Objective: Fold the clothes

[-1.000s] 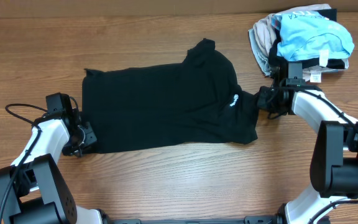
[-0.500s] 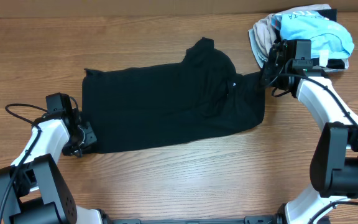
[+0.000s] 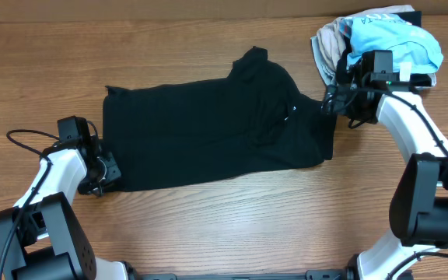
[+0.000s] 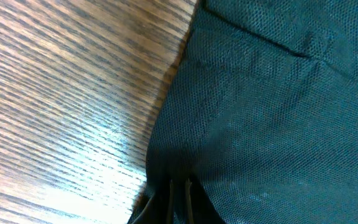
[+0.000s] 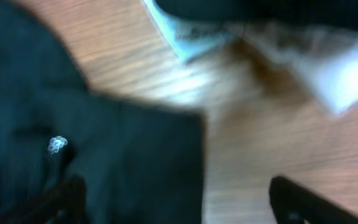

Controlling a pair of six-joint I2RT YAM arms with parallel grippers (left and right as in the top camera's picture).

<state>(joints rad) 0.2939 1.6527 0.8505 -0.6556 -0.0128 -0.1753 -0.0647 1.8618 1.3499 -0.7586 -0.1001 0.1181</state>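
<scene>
The clothes [image 3: 208,132], a black garment, lie spread flat across the middle of the table. My left gripper [image 3: 103,173] is shut on the garment's lower left corner; in the left wrist view its fingertips [image 4: 179,198] pinch the black mesh fabric [image 4: 266,124]. At the garment's right edge my right gripper [image 3: 334,103] stands wide open and holds nothing. In the blurred right wrist view, the right gripper [image 5: 182,199] straddles the fabric's edge, one finger [image 5: 70,193] over black cloth [image 5: 129,162], the other over bare wood. A small white logo [image 5: 56,144] shows on the cloth.
A pile of other clothes sits at the far right corner: a light blue garment [image 3: 395,43] on top of a beige one [image 3: 329,48], just behind my right gripper. Bare wooden table [image 3: 224,225] lies in front of the black garment.
My right gripper carried the garment's right edge away from me and outward, flattening that side, then opened and let go. The left gripper has stayed put, still gripping.
</scene>
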